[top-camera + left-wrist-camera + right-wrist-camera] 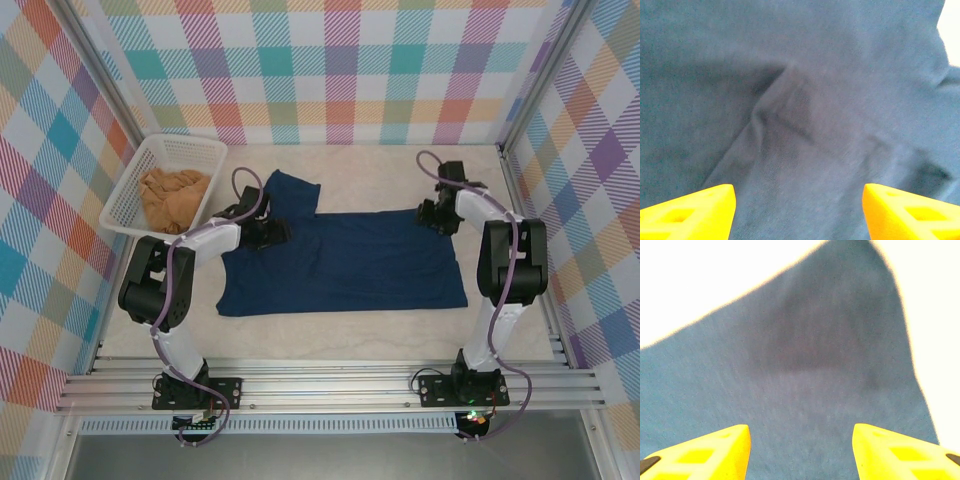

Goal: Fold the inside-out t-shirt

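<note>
Yellow fingertips [695, 210] of the left gripper [799, 195] stood wide apart in my left wrist view, jaws open and nothing clamped between them. Straight below them lay the navy cloth of the inside-out t-shirt [840, 75], creased into a raised fold that ran diagonally across the gap. I could not tell whether the tips touched the fabric or hung just over it.

On the right wrist view the right gripper [801, 432] was open too, its yellow fingertips [900, 450] spread with nothing pinched between them. Beneath them the t-shirt [815, 365] narrowed to a corner, with pale table [700, 280] on both sides of it.

From the top camera I saw the left gripper [272, 232] over the shirt's left part, beside the sleeve [290, 190] that stuck out toward the far side. The right gripper [432, 215] sat at the shirt's far right corner. The t-shirt [350, 265] lay spread flat across the middle of the table [350, 165], between the two arms. Well to the left, a white basket [125, 185] held a tan-orange garment [175, 195], apart from the shirt.
</note>
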Available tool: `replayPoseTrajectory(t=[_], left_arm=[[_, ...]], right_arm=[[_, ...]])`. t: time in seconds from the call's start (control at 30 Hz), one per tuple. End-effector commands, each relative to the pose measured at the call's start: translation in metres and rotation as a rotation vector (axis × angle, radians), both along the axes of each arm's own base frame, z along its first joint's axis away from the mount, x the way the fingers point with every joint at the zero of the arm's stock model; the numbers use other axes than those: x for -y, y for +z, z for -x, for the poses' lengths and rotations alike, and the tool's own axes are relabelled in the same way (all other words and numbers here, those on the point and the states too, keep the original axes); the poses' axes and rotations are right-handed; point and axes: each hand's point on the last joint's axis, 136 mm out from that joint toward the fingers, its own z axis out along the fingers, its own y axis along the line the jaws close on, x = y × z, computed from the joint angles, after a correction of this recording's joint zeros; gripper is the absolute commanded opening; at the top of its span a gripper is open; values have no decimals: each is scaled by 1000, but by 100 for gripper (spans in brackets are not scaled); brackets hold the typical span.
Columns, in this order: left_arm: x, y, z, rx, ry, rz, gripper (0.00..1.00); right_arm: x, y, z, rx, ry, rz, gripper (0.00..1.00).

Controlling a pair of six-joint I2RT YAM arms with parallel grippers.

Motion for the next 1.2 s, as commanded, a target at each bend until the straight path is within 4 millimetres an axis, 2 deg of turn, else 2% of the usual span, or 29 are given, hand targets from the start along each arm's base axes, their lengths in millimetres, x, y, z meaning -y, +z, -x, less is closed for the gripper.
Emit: replayPoseTrajectory(t=[0.0,0.13,0.37,0.8,0.97,1.17], left_arm=[[-6,34,-38,126,30,8,69],[-8,46,-58,158,35,-10,71],[-12,59,-85,189,36,-54,71],[-13,36,-117,121,10,-98,70],[-15,27,-143,110,-9,-139,71],[-27,7,-181,76,-6,-177,72]], right_arm=[[21,4,-31,36,-75,33,56],[30,-5,-53,14,-115,53,54],[37,-20,-69,-34,-126,92,41],[42,-42,-66,-112,-74,131,16],[38,-43,-69,-109,-54,112,9],[37,-39,-70,-101,-37,113,7]])
